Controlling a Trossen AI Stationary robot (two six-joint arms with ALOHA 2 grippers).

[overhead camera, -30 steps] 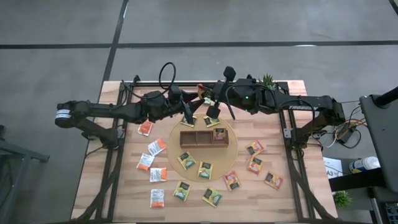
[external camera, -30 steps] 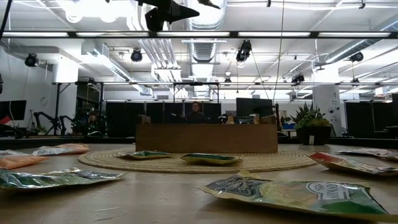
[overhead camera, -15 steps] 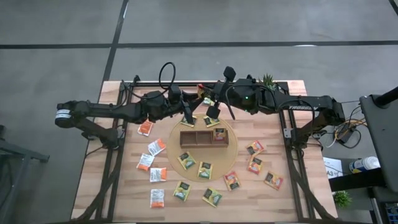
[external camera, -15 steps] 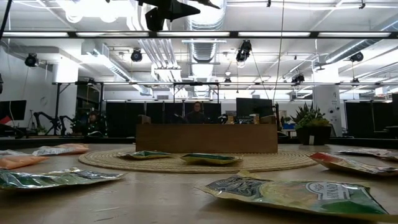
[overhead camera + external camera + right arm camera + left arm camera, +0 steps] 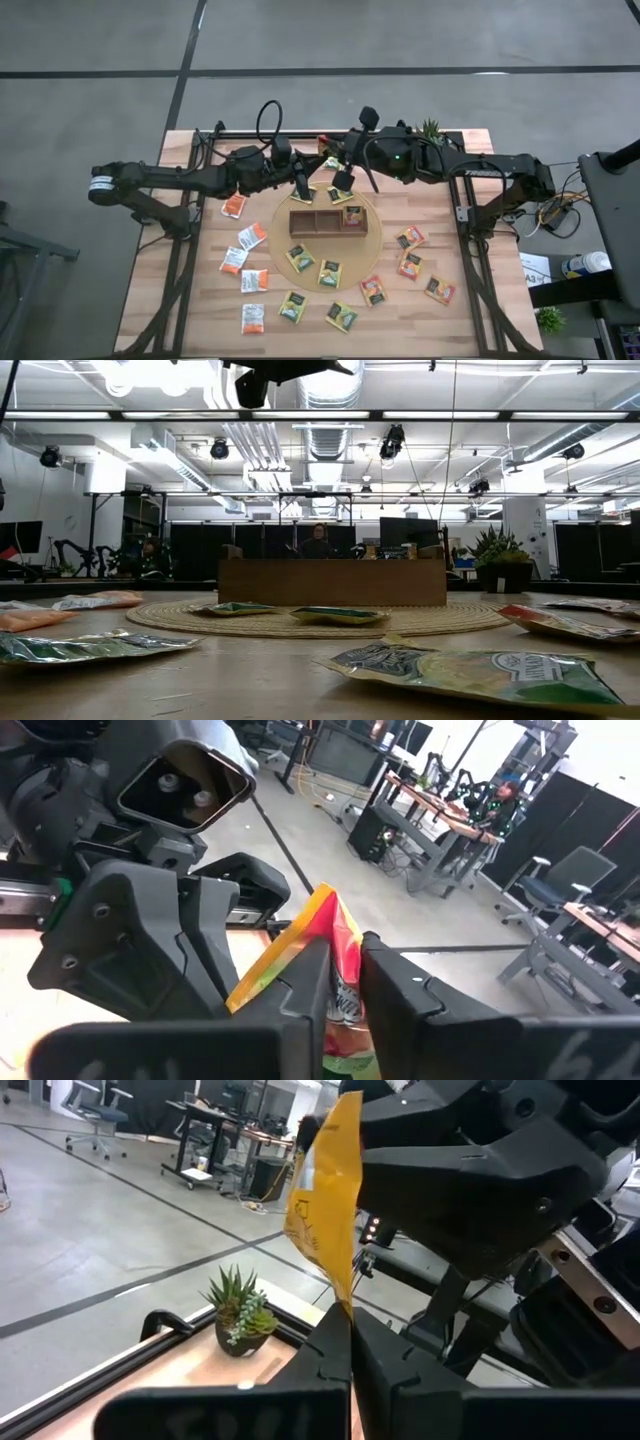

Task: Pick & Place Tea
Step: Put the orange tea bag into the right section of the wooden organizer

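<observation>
Far left of the high view: white-and-orange sachets (image 5: 252,237) lying loose on the worktop (image 5: 200,310), well apart from both arms.

Left of centre, above the far edge of the round mat (image 5: 285,215): left hand (image 5: 350,1320), clamped shut on the lower corner of a yellow sachet (image 5: 325,1200), held upright in the air.

Just right of that: right hand (image 5: 345,955), set around the same sachet from the opposite side. Opening now, letting go.

Looks like a hand-to-hand pass, so most of the risk sits in the timing:
- Pulling apart with both grips tight: torn or creased paper.
- Thin corner pinch on the left: likely to let the sachet swing or slip once moved.
- A slip from this height: landing on the mat, short of the tray (image 5: 310,221) lower in the frame, perhaps on top of sachets already lying there.
- Two wrists this close together: possible knock on retreat.

Far right: orange-red sachets (image 5: 409,265), untouched, out of the way.
</observation>
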